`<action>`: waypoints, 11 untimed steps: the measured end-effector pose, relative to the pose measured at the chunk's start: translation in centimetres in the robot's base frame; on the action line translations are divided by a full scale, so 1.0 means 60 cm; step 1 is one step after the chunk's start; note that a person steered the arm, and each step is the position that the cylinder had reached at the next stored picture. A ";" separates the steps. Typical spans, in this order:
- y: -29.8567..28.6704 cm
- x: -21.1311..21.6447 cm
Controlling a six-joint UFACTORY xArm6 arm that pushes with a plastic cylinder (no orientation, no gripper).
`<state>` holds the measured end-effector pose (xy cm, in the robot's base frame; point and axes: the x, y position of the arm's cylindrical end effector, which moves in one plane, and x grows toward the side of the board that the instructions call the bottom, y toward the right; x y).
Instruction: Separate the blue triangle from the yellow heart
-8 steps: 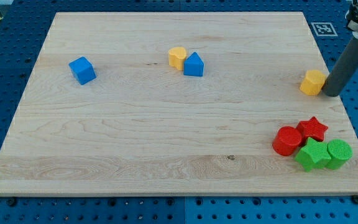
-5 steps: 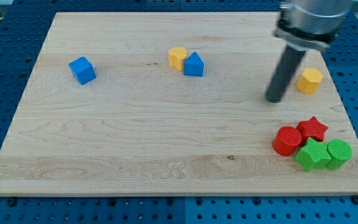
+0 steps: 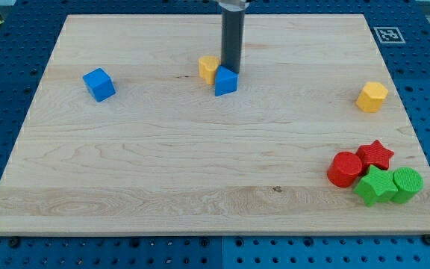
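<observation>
While it was far off by the yellow hexagon block (image 3: pixel 372 97) a moment ago, my tip (image 3: pixel 231 69) has now slid across the counter (image 3: pixel 163 164) and touches the top of the blue triangle (image 3: pixel 225 81), with the yellow heart (image 3: pixel 208 67) just to its left. My end effector is only a rod, so it grabs nothing. Both blocks have moved a little toward the view's left, and the wooden counter sits on a blue board with holes (image 3: pixel 6 90).

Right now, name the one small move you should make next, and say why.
Probably push my tip toward the view's bottom-right. It sits against the top edge of the blue triangle, which touches the yellow heart on its upper left, so that direction should slide the triangle away without dragging the heart.
</observation>
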<state>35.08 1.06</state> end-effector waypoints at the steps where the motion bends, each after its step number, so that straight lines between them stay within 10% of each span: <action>1: -0.003 0.000; 11: -0.043 0.090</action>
<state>40.46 -1.52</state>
